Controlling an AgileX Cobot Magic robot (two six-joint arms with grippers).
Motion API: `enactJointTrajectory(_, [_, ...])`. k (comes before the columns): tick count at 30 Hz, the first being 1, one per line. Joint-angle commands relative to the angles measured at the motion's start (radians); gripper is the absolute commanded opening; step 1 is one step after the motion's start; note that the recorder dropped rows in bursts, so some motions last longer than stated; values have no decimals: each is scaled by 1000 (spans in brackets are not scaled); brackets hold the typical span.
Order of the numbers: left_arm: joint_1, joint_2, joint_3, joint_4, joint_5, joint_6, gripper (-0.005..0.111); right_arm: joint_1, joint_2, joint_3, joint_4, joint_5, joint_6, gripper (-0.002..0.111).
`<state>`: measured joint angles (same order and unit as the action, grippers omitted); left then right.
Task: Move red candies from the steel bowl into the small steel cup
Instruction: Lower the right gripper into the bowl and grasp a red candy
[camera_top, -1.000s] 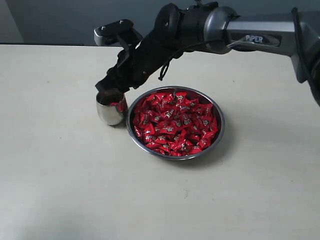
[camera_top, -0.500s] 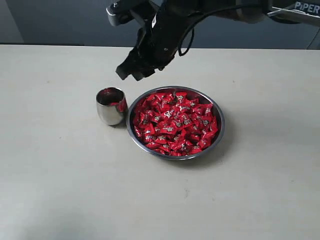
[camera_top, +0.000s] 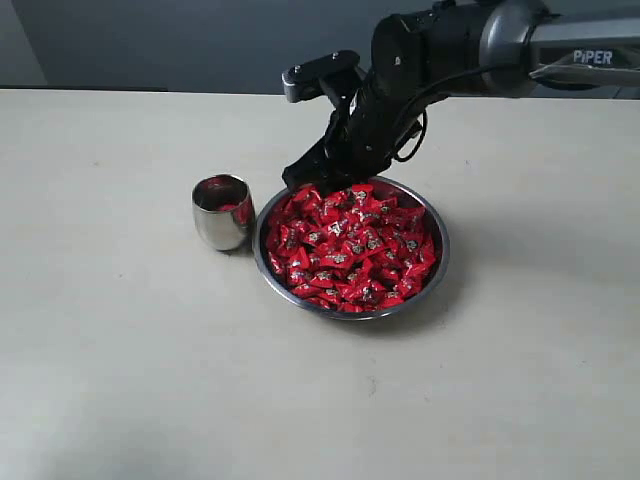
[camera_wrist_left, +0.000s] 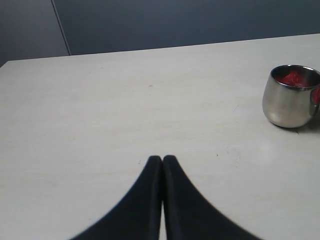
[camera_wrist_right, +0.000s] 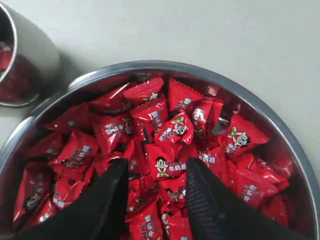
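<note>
the right fingers (camera_wrist_right: 114, 197) stand partly apart, tips down at the heap of red candies (camera_top: 350, 245), with one wrapper lying loose in the gap between them. the heap fills the steel bowl (camera_top: 345, 316). the small steel cup (camera_top: 222, 215), just beside the bowl, holds a few. the left fingers (camera_wrist_left: 150, 200) are pressed together above the pale matte desk (camera_top: 120, 380), with a dark grey-blue wall (camera_top: 150, 40) behind. the wrappers are glossy and crinkled, the steel mirror-bright.
</note>
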<state>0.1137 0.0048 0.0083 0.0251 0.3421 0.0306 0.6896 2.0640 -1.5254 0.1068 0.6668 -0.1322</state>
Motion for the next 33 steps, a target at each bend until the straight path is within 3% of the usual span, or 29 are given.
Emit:
enactJointTrajectory(1, [-5, -5, -8, 2, -5, -1, 0, -4, 32, 6, 6, -59, 8, 38])
enactJointTrajectory(20, [-5, -5, -8, 2, -5, -1, 0, -50, 115, 6, 168, -154, -8, 38])
enactJointTrajectory(33, [-5, -5, -8, 2, -5, -1, 0, -50, 138, 6, 172, -165, -10, 38])
